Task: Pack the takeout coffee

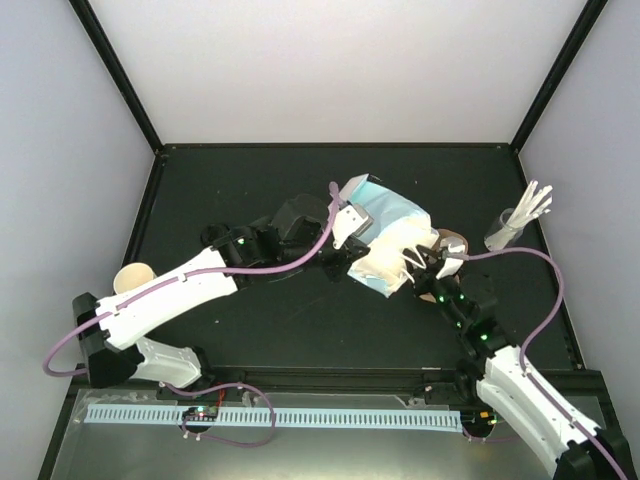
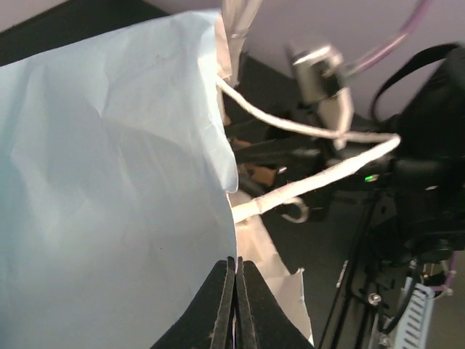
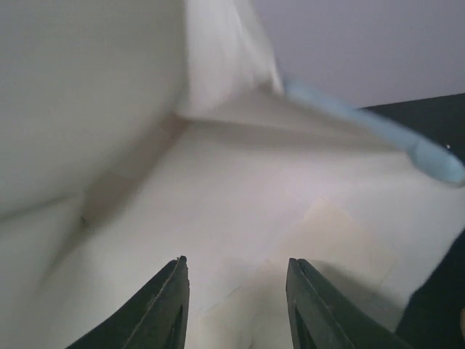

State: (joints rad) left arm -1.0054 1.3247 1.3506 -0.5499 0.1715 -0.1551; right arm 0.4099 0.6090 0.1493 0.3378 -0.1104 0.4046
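The light-blue paper bag [image 1: 392, 222] lies on its side mid-table, its white-lined mouth towards the arms. My left gripper [image 1: 357, 250] is shut on the bag's rim; in the left wrist view the jaws [image 2: 236, 267] pinch the edge of the blue paper [image 2: 109, 189], and a white handle [image 2: 312, 178] loops beyond. My right gripper [image 1: 419, 263] is at the bag's mouth; its wrist view shows the jaws [image 3: 236, 270] open with only the white lining [image 3: 240, 189] ahead. A cream paper cup [image 1: 135, 277] stands far left beside the left arm. A brown piece [image 1: 452, 239], perhaps the carrier, shows behind the right gripper.
A clear glass of white sticks [image 1: 515, 222] stands at the right side of the black table [image 1: 250, 320]. The left arm's purple cable [image 1: 300, 255] runs along the arm towards the bag. White walls close in the table at the back and sides.
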